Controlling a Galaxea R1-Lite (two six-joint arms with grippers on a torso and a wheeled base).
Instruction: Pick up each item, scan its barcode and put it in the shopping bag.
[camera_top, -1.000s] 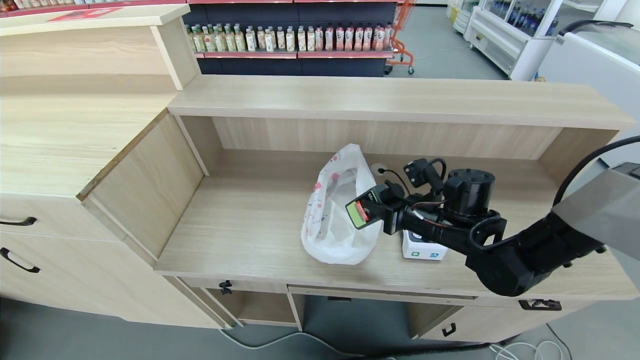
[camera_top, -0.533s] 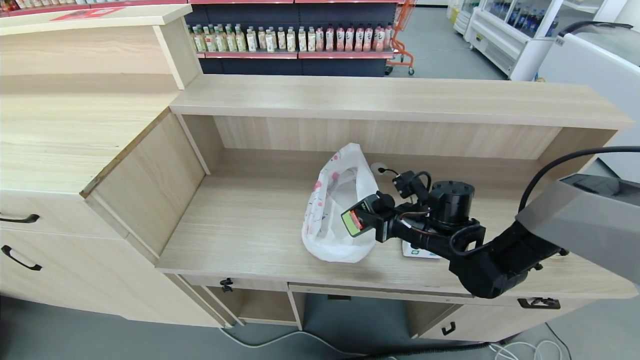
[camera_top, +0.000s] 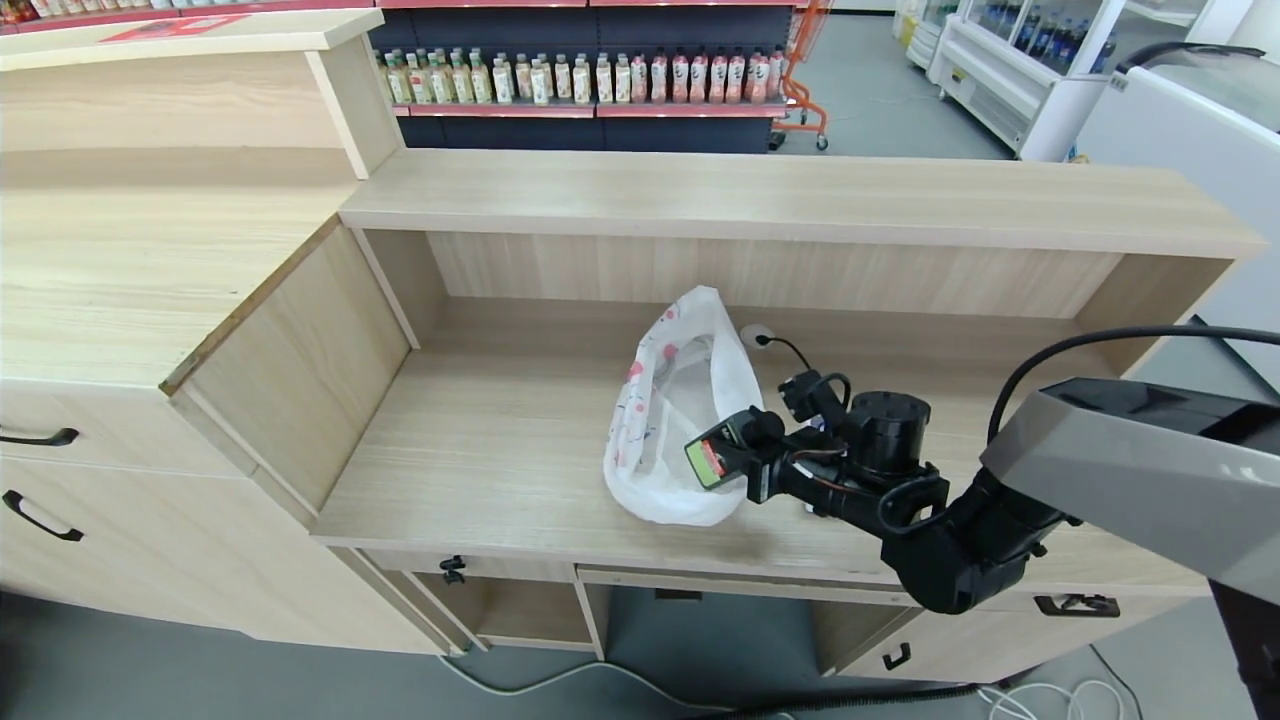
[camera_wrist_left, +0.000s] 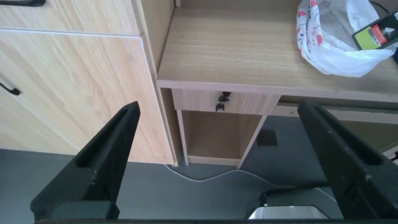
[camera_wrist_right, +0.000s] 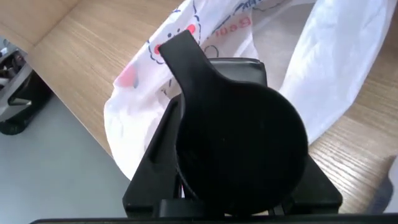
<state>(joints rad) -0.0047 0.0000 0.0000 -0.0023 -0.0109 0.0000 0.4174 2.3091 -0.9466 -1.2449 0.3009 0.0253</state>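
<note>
The right claw (camera_top: 722, 458) is closed on a small flat item (camera_top: 708, 466) with a green face and a red edge. It pinches the item by its edges at the very tip, so the item juts out ahead of the fingers. That hold looks chosen to let the item fall free the moment the claw opens.

Right at the tip is the shopping bag (camera_top: 660, 400), a thin white bag with a red print, slumped on the desk (camera_top: 480, 450) with its mouth gaping upward and toward the claw. The claw is tilted toward that opening, and in the right wrist view the bag's film lies close around and beneath it. The item overlaps the bag's near rim, but whether it is already inside cannot be told. I judge this to be the bagging step, with release the next thing needed.

Behind the claw, toward the desk's back wall, a white disc (camera_top: 757, 335) lies with a black cable (camera_top: 790, 352) running from it toward the arm.

Well apart from all this, the left claw (camera_wrist_left: 219, 112) is held high before the desk's front edge, over the floor (camera_wrist_left: 205, 193). Its fingers are spread wide and hold nothing, and it seems parked clear of the working arm.
</note>
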